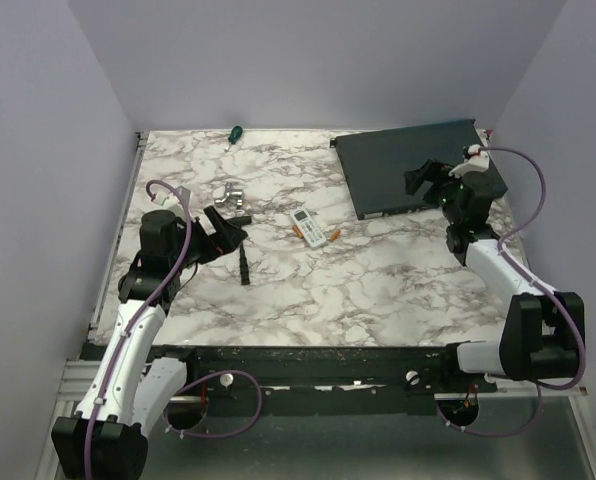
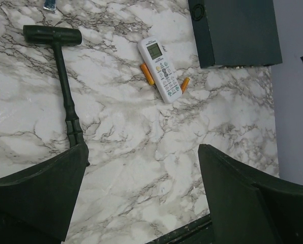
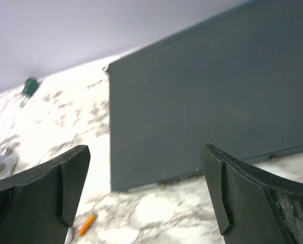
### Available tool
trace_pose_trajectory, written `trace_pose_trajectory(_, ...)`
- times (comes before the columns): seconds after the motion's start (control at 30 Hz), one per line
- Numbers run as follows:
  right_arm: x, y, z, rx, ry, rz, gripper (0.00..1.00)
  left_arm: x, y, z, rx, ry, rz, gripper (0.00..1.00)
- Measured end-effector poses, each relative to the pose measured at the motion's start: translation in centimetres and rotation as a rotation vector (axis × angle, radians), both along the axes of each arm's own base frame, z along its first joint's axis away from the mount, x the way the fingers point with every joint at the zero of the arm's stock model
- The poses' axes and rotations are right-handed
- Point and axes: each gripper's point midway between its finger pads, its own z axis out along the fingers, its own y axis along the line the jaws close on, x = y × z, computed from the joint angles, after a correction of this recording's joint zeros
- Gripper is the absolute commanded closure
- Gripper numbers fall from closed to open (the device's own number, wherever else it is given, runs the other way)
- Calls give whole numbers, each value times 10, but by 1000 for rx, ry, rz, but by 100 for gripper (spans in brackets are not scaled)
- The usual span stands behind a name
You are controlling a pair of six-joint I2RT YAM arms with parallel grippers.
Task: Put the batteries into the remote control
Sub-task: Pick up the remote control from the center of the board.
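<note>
The remote control (image 1: 309, 228) is lying face up near the middle of the marble table (image 1: 378, 290), with its grey display and buttons showing. The batteries are sitting outside it on the tabletop. One battery (image 1: 297, 232) is resting against the remote's long edge at its 9 o'clock. The other battery (image 1: 334, 234) is lying just beside it at about 4 o'clock. With the remote lying this way up, its battery bay is facing away from all the cameras.

The left gripper (image 1: 223, 228) is hovering at the remote's 9 o'clock, well apart from it. Its jaws are spread wide and gripping nothing. Its wrist camera is looking down between them at the remote (image 2: 160, 71) and both orange cells. A black T-shaped tool (image 1: 244, 265) is lying on the table just below this gripper.

The right gripper (image 1: 423, 180) is hanging over the near edge of the dark flat box (image 1: 408, 165), which is sitting at the table's 2 o'clock. Its jaws are also standing fully apart and empty. Whether that box opens or is holding anything cannot be told from here.

A silver bracket (image 1: 231, 195) is lying at the remote's 10 o'clock. A green-handled screwdriver (image 1: 234, 133) is resting at the table's far edge at about 11 o'clock.
</note>
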Motion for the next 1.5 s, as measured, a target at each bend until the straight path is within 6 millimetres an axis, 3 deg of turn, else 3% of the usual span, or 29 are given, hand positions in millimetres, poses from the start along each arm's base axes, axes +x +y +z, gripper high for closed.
trace_pose_trajectory(0.07, -2, 11, -10, 38, 53, 51, 0, 2, -1, 3, -10, -9, 4, 6)
trace_pose_trajectory(0.2, -13, 49, -49, 104, 190, 212, 0, 7, -2, 14, -27, -40, 10, 6)
trace_pose_trajectory(0.27, -27, 89, -69, 62, 276, 292, 0, 9, -2, 19, -32, -58, 12, 6)
trace_pose_trajectory(0.33, -41, 140, -72, -1, 305, 405, 0, 10, -1, 21, -33, -65, 15, 6)
trace_pose_trajectory(0.37, -42, 156, -69, -26, 301, 437, 0, 11, -1, 21, -34, -63, 17, 6)
trace_pose_trajectory(0.4, -59, 195, -66, -48, 291, 538, 0, 12, -1, 20, -34, -60, 19, 6)
trace_pose_trajectory(0.43, -67, 214, -63, -59, 279, 588, 0, 13, 0, 20, -34, -57, 21, 6)
trace_pose_trajectory(0.5, -73, 231, -62, -82, 270, 632, 3, 15, 1, 19, -33, -51, 25, 6)
trace_pose_trajectory(0.7, -54, 245, -100, -216, 329, 664, 11, 16, 2, 18, -31, -48, 30, 6)
trace_pose_trajectory(0.9, -70, 252, -146, -331, 424, 715, 8, 19, 2, 15, -31, -36, 31, 6)
trace_pose_trajectory(1.1, -74, 263, -157, -381, 430, 731, 3, 21, 2, 13, -31, -31, 32, 6)
trace_pose_trajectory(1.37, -64, 268, -169, -434, 431, 708, 18, 21, 2, 12, -31, -26, 31, 6)
trace_pose_trajectory(1.5, -62, 267, -171, -444, 432, 701, 20, 22, 1, 10, -31, -20, 31, 6)
